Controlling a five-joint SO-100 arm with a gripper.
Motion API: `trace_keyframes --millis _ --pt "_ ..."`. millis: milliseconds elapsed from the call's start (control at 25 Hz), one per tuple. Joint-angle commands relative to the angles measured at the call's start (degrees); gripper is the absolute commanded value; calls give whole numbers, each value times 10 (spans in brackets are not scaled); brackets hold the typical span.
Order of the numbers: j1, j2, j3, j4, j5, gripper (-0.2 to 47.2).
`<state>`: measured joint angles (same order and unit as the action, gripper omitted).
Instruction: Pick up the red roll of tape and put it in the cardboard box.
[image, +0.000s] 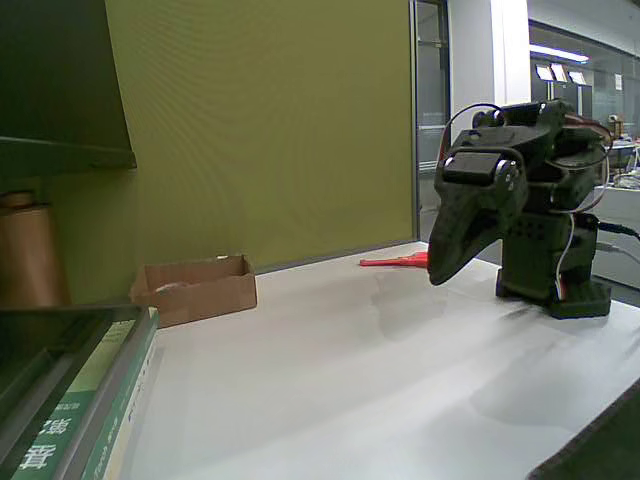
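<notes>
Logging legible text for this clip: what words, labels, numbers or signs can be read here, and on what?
Book spines, bottom left: large white characters, seemingly CJK, cut off by the frame edge and too blurred to read.
Lit panels in the room behind the arm: too small to show any text.
Cardboard box, arm, brown paper roll: no text visible.

Stack of green-and-white books (95, 410) at lower left of fixed view: spine of green book carried white characters, apparently East Asian script, too blurred to read. Lit white panels (560, 72) in far background at upper right showed no legible writing. No other text, brand or number readable.
</notes>
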<state>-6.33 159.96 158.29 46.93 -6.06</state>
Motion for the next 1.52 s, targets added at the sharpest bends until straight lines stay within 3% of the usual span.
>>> trace_keyframes --millis 0,560,880,1480 --pt "-15 58 19 21 -4 0" --pt "-27 236 140 109 -4 0" --pt "-6 296 171 140 4 0" --pt "14 301 201 133 -17 0"
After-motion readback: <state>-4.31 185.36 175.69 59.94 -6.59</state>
